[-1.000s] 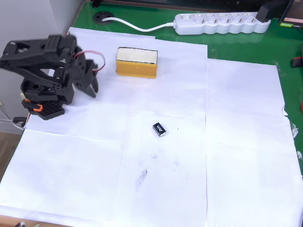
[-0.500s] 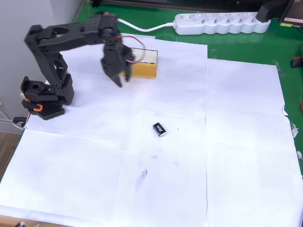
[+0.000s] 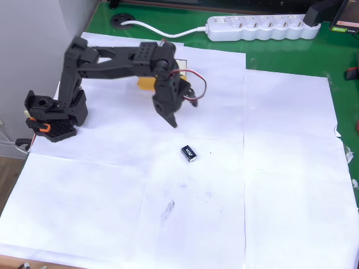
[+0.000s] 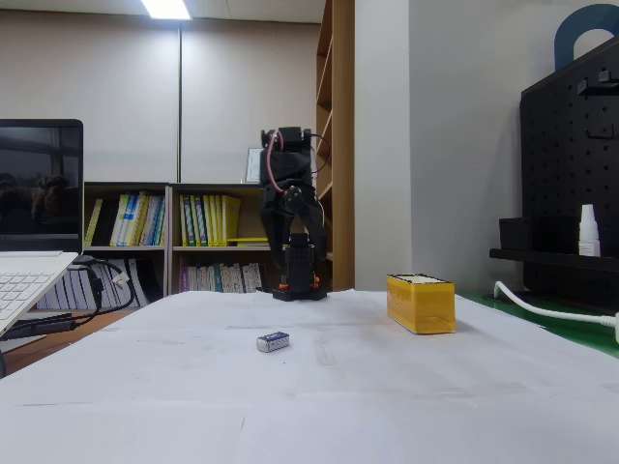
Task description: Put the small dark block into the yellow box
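Block: the small dark block (image 3: 189, 153) is seen lying free on the white paper (image 3: 280, 185). Above-left of it, the gripper (image 3: 172, 119) is poised, its opening indiscernible. Beyond, the yellow box (image 3: 147, 83) is largely hidden by the arm (image 3: 120, 58).
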